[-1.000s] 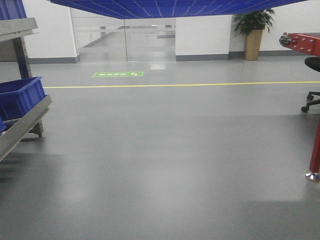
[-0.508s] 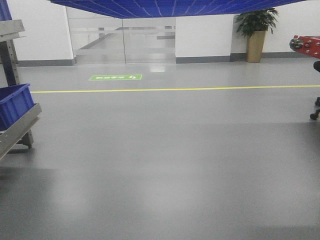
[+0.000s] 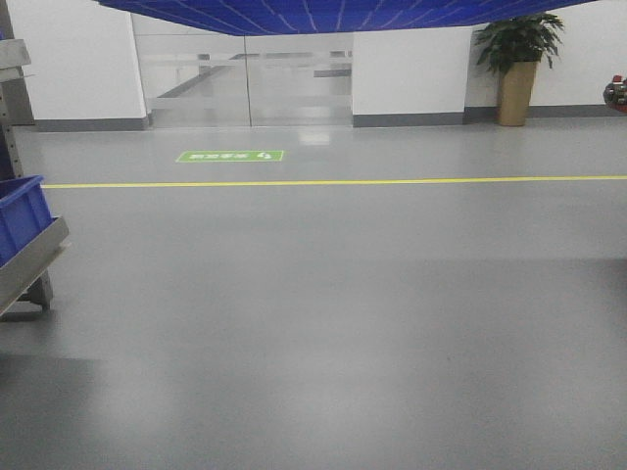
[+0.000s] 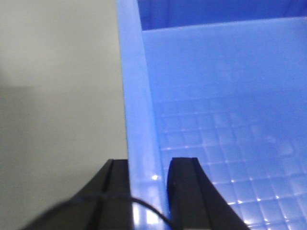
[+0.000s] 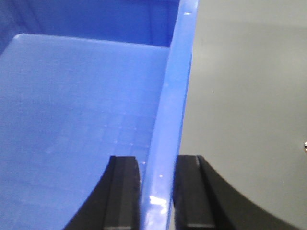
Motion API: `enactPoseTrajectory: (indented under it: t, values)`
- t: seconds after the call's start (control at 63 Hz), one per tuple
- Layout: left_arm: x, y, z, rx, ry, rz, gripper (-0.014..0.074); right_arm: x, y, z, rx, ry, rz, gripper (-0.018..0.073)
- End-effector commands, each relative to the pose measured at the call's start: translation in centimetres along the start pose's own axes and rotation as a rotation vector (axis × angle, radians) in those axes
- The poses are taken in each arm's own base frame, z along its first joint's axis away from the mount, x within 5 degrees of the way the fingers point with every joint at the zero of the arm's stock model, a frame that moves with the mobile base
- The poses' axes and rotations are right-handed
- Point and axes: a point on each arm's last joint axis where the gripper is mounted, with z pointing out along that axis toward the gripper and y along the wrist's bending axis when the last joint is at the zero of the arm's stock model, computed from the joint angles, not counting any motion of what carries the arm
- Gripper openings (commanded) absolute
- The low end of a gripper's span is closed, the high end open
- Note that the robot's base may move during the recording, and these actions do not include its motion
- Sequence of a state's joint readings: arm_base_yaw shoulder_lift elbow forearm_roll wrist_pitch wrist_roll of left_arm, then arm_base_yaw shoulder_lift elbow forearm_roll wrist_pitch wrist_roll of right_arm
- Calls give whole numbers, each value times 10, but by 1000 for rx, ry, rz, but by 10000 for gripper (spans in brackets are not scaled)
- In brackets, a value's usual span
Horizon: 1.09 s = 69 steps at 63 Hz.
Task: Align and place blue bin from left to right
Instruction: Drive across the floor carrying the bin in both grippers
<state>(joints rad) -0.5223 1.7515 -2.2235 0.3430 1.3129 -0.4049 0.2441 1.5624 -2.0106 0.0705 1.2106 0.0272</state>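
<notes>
Outside front view, left gripper point(image 4: 149, 163) and right gripper point(image 5: 156, 160) pinch blue bin point(image 3: 343, 14).

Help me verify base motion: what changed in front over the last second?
The camera advanced: the rack and dark-blue bin slid left, the plant and red frame right. The blue bin stays overhead, left gripper and right gripper shut on its walls.

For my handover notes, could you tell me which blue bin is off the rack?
The blue bin overhead, its walls clamped in both jaws; the darker bin sits on the rack.
</notes>
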Motion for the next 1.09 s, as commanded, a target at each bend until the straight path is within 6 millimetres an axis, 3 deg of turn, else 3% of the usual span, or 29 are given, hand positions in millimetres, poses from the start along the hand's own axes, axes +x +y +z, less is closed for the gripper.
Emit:
enactPoseTrajectory:
  t: [0.0,1.079]
  values:
    - [-13,5,-14,1,-135,13,-16,-11,0,-18,4,-128,-40,-78]
    - [-13,5,-14,1,-135,13,-16,-11,0,-18,4,-128,-40,-78]
